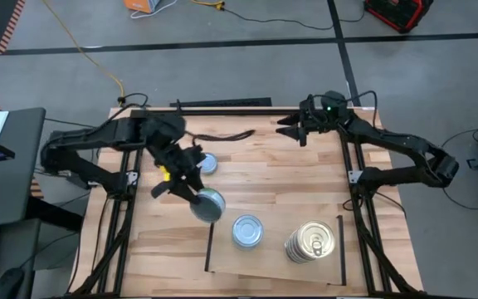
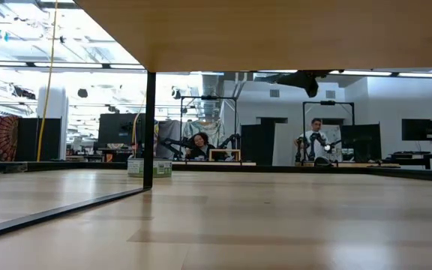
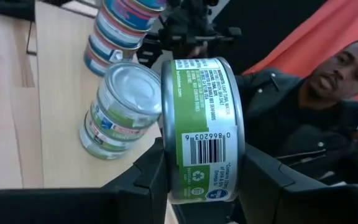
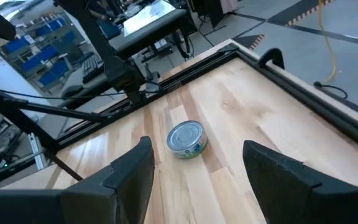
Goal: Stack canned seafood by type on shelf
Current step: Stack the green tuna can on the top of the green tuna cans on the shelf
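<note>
My left gripper (image 1: 191, 189) is shut on a green-labelled tin (image 1: 208, 205), held above the table just left of the shelf (image 1: 272, 270), a pale board with thin black end strips. On the shelf stand a stack of silvery-blue tins (image 1: 247, 231) and a taller stack of gold-lidded tins (image 1: 309, 242); both stacks also show in the left wrist view, the silvery-blue stack (image 3: 122, 109) in front and the taller stack (image 3: 120, 25) behind it. One more silvery tin (image 1: 208, 164) sits flat on the tabletop. My right gripper (image 1: 295, 126) waits open near the table's far edge, and its wrist view shows that lone tin (image 4: 187, 139). My left gripper (image 3: 201, 190) pinches the tin between its two fingers (image 3: 157, 177), one on each flat face, so the green side wall with its barcode (image 3: 205, 149) faces the wrist camera. The fingers slant down from the table's far left. The tin looks lifted clear and turned on edge.
A person in a dark jacket (image 3: 303, 118) shows beyond the table in the left wrist view. Black frame rails (image 1: 222, 109) run along the table's far edge and sides. Bare tabletop lies between the lone tin and the right arm.
</note>
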Controlling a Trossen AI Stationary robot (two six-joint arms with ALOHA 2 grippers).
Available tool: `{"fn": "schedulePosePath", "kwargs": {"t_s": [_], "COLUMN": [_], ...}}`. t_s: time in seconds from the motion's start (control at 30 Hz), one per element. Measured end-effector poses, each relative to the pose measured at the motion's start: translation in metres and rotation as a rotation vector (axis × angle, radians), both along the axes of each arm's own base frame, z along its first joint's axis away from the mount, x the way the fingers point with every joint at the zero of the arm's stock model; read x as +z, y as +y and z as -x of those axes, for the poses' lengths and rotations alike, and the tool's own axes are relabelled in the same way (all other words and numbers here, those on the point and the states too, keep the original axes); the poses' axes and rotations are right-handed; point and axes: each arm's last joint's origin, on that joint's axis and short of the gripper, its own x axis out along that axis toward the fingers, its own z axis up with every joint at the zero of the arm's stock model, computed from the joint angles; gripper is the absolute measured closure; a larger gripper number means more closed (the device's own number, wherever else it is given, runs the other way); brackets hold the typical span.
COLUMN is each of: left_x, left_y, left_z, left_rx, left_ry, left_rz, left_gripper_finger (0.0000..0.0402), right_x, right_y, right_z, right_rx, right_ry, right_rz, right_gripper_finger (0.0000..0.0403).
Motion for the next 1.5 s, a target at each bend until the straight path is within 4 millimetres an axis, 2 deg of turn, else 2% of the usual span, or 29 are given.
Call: {"fn": "schedulePosePath", "kwargs": {"t_s": [0.17, 0.33, 0.6, 0.73, 1.03, 1.2, 1.33, 1.5], "left_x": [0.013, 0.019, -0.002, -0.011, -0.005, -0.013, -0.02, -0.021], "left_y": [0.001, 0.001, -0.004, -0.012, -0.028, -0.035, -0.036, -0.036], "left_z": [-0.033, -0.061, -0.099, -0.107, -0.11, -0.12, -0.127, -0.124], "left_rx": [0.015, 0.01, 0.009, -0.011, 0.028, 0.054, 0.044, 0.044], "left_ry": [0.081, 0.112, 0.253, 0.298, 0.279, 0.306, 0.346, 0.384], "left_rz": [0.029, 0.079, 0.159, 0.176, 0.204, 0.215, 0.241, 0.245], "left_gripper_finger": [0.0267, 0.0267, 0.0261, 0.026, 0.0258, 0.0257, 0.0256, 0.0256], "right_x": [0.012, 0.017, 0.021, 0.022, 0.021, 0.021, 0.021, 0.021], "right_y": [0.0, 0.009, 0.023, 0.025, 0.026, 0.026, 0.028, 0.029], "right_z": [0.012, 0.019, 0.029, 0.032, 0.032, 0.032, 0.03, 0.03], "right_rx": [-0.02, -0.003, 0.026, 0.029, 0.03, 0.033, 0.046, 0.049], "right_ry": [-0.034, -0.017, 0.029, 0.037, 0.04, 0.039, 0.041, 0.04], "right_rz": [0.054, 0.079, 0.108, 0.117, 0.115, 0.114, 0.113, 0.118], "right_gripper_finger": [0.0133, 0.0133, 0.0133, 0.0133, 0.0133, 0.0133, 0.0133, 0.0133]}}
